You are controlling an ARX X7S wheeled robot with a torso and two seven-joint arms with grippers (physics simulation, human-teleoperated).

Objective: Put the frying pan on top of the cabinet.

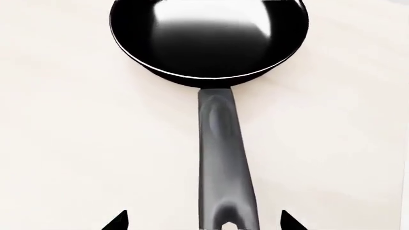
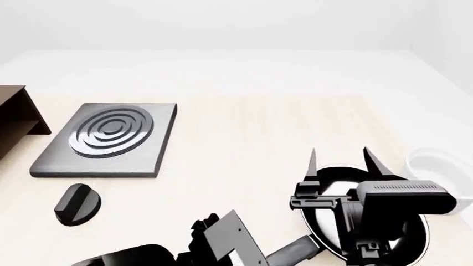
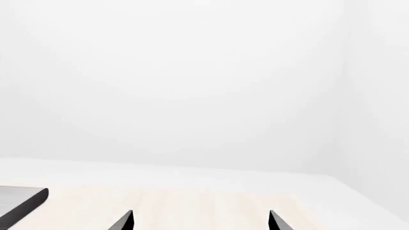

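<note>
Straddling the handle's end, the left gripper (image 1: 203, 221) stands spread with nothing gripped; its fingertips should drop level and close squarely there. Beyond, the frying pan (image 1: 208, 40) rests on the table (image 1: 64, 143). Raised, the right gripper (image 2: 340, 160) also gapes. Far left waits the cabinet (image 2: 15, 119).

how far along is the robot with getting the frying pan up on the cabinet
Early. Nothing is placed yet: the frying pan lies on the table. In hand: the open left gripper straddles its handle without closing. Left: grasp, lift, carry to the cabinet.
</note>
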